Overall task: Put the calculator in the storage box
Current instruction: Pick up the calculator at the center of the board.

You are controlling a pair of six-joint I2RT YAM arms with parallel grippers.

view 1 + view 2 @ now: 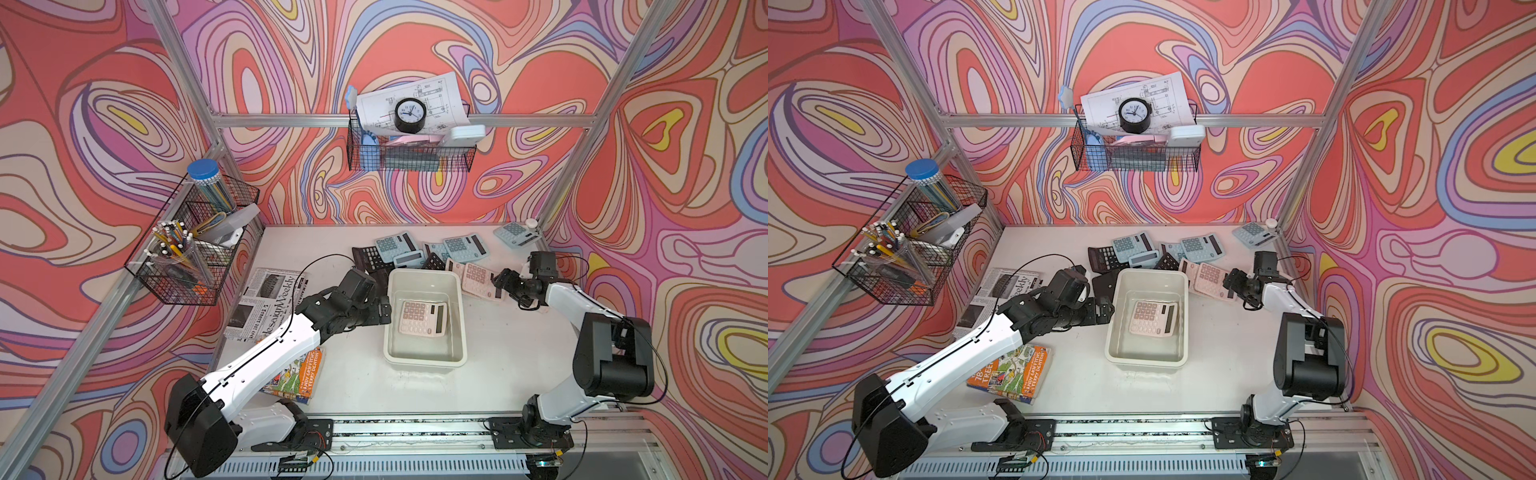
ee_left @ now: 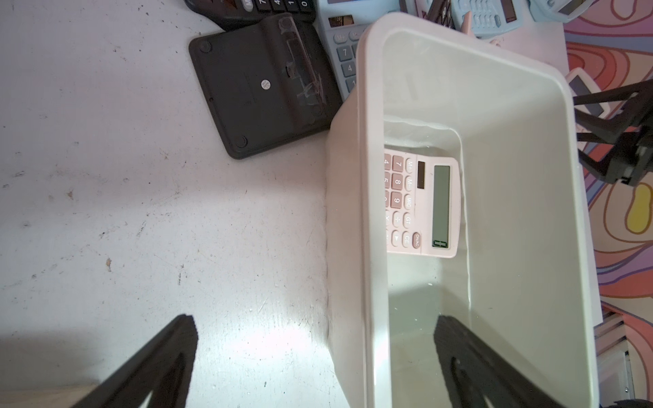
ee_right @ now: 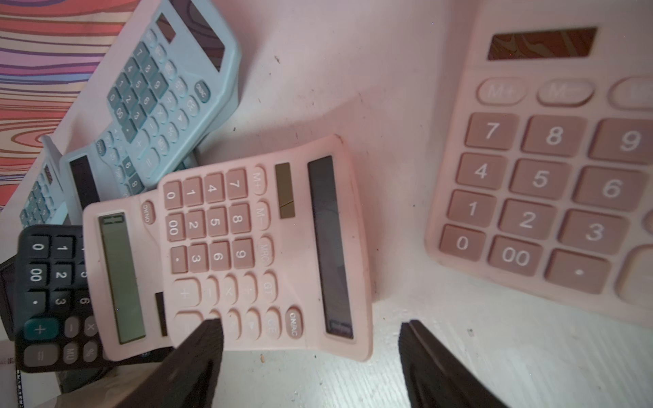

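Setting: a white table (image 1: 374, 386) seen from above, with two robot arms reaching in from its near edge.
Storage box: the cream storage box (image 1: 424, 282) stands upright and open at the middle of the table.
Calculator placed: a pink calculator (image 1: 422, 318) lies flat on the box floor, keys up, in the far half of the box.
Left arm: the left fingers (image 2: 178, 339) stand wide apart and hold nothing. They are held high by the box's left wall, with neither tip inside the box.
Right arm: the right fingers (image 3: 201, 349) are spread with a clear gap and grip nothing. They hang over a second pink calculator (image 3: 247, 247) just right of the box, one tip above its keys and the other past its edge over bare table.
Pile: blue calculators (image 1: 395, 245) and black calculators (image 1: 365, 257) overlap behind the box. A lone blue calculator (image 1: 515, 235) lies apart in the far right corner.
Done so far: one calculator is in the box, so the task as worded looks met.
Left to do: if more are meant to go in, all the others are on the table. The right arm looks lined up for the next pick, which would mean closing on the pink one's edges and lifting it over the rim.
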